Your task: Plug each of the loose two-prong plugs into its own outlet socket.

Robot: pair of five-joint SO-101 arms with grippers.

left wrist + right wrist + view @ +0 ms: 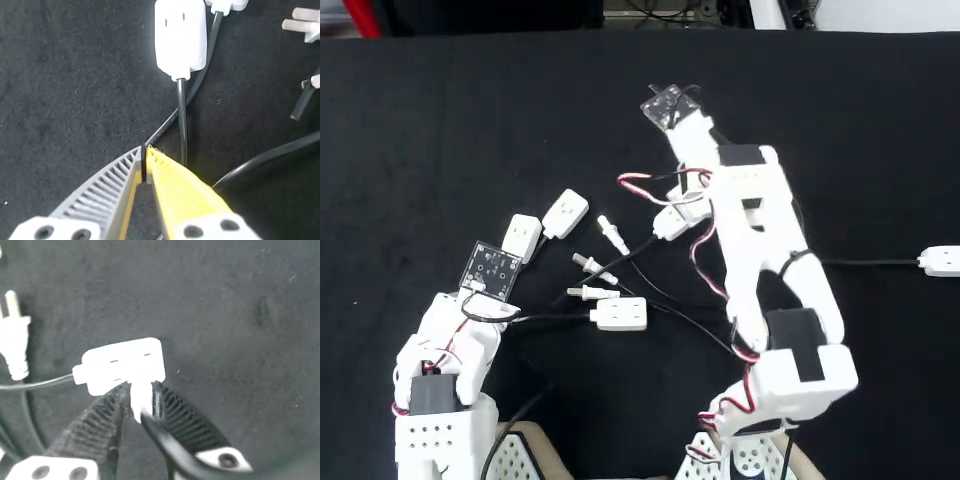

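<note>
The counter (410, 130), draped in black cloth, carries four white plastic socket blocks in plain sight. The left socket block (523, 236) and the second socket block (565, 213) lie side by side left of the counter's middle. The near socket block (620, 314) sits toward the near edge, and the edge socket block (942, 261) lies at the right edge.

Three loose white two-prong plugs lie near the counter's middle: the far loose plug (612, 235), the middle loose plug (590, 265) and the near loose plug (592, 293). The last is just beside the near socket block.

The left claw (145, 152), one finger grey and one yellow, is pinched narrow on a thin black cord (162, 128) near the left socket block. The right claw (140, 388), with black ribbed fingers, is closed narrow on a held white plug (140, 401). That plug's front end meets the side of a slotted white block (122, 365); its prongs are hidden. One more white piece (675, 222) lies under the right arm; what it is cannot be told.
</note>
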